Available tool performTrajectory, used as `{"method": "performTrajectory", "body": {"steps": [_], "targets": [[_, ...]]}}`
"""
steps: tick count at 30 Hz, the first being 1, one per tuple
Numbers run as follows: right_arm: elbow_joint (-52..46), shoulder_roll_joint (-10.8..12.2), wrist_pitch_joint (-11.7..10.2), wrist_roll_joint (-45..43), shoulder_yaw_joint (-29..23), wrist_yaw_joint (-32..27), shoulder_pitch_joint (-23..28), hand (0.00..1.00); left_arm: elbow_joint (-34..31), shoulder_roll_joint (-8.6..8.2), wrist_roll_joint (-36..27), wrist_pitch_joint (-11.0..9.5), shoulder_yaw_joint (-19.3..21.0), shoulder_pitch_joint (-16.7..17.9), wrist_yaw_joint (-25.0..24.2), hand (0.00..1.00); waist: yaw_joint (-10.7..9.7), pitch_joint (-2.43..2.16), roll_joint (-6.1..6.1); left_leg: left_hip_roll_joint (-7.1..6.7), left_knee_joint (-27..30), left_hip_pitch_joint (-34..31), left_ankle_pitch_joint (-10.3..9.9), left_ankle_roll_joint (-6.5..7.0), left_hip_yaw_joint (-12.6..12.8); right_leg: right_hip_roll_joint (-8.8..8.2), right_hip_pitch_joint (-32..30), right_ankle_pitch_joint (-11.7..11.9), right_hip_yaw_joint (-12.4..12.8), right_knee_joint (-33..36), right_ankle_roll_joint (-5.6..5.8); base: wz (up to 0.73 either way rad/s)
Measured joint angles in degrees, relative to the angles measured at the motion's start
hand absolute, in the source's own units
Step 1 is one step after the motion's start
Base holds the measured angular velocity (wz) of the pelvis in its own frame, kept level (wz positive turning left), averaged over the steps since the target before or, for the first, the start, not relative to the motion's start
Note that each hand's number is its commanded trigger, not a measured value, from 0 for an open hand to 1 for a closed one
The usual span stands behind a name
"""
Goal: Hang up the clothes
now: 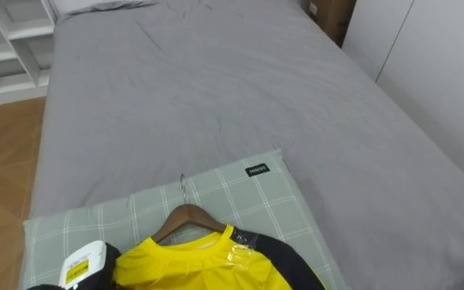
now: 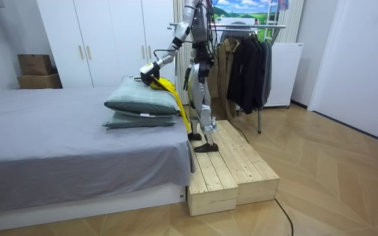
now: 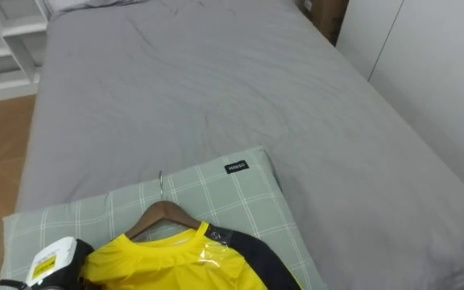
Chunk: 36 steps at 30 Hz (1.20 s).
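Left hand [image 1: 83, 264] sits at the near left corner of the green checked pillow [image 1: 248, 203], against the shoulder of the yellow shirt [image 1: 200, 262]. Its fingers are out of sight, so I cannot tell whether they grip the cloth or lie flat.

The shirt has a dark sleeve and is already on a wooden hanger [image 1: 185, 216]. The hanger's metal hook [image 1: 182, 184] points toward the far end of the bed [image 1: 216, 89]. In the room view, part of the yellow cloth drapes off the pillow and down the bed's side.

The step in hand looks like picking up the dressed hanger. The next move calls for a sure hold near the hanger's neck, a lift clear of the pillow, and a turn to the clothes rack [image 2: 268, 27] behind the robot.

The robot stands on a wooden platform [image 2: 231, 170], so that turn has an edge to mind. The dark coats [image 2: 245, 62] crowd the rail, and the trailing cloth may snag.

The right hand [image 2: 187, 80] seems to hang by the hip, too small to read.
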Motion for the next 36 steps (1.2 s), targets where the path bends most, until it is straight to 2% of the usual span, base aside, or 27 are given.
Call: {"method": "performTrajectory", "body": {"steps": [14,23,30,34,36], "targets": [[-0.02,0.0,0.0,0.05,-0.01,0.01,-0.09,0.0,-0.17,0.0,-1.84,-0.08,-0.09,0.0,-0.28,1.0,-0.05,0.05,0.07,0.0,-0.4,0.1,-0.01,0.01,0.05,-0.01,0.0,0.09,-0.11,-0.18,-0.24,0.0],[-0.21,-0.5,0.0,0.11,-0.77,0.01,-0.02,0.0,-0.74,-0.04,-3.03,-0.39,-0.27,0.79,0.76,1.0,-0.18,0.22,0.69,0.13,-0.7,2.12,-0.02,0.02,-0.04,0.06,1.9,-0.43,-0.42,-0.13,-0.15,0.01],[-0.36,-1.2,-0.02,-0.31,-3.05,-0.17,1.48,0.0,-4.77,-0.22,-4.08,-0.63,-0.12,2.77,0.75,1.0,-0.27,0.04,1.41,0.11,-0.8,3.47,-0.05,0.0,-1.83,0.06,3.77,-0.97,-1.1,-0.16,0.13,0.1],[-0.33,-1.44,-0.12,-0.46,-3.98,-0.84,2.11,0.0,-7.2,-0.22,-3.91,-1.21,-0.14,4.56,0.87,1.0,-0.27,-0.49,2.24,0.12,-1.35,4.38,-0.06,0.0,-1.9,0.05,4.59,-0.92,-1.14,-0.12,0.03,0.02],[-0.34,-1.48,-0.18,-0.35,-3.99,-1.27,2.92,0.0,-7.59,-0.22,-3.88,-1.8,-0.14,5.41,0.89,1.0,-0.25,-0.54,2.33,0.16,-1.31,5.53,-0.06,0.0,-2.18,0.04,5.7,-1.11,-1.44,-0.13,-0.15,0.07]]}}
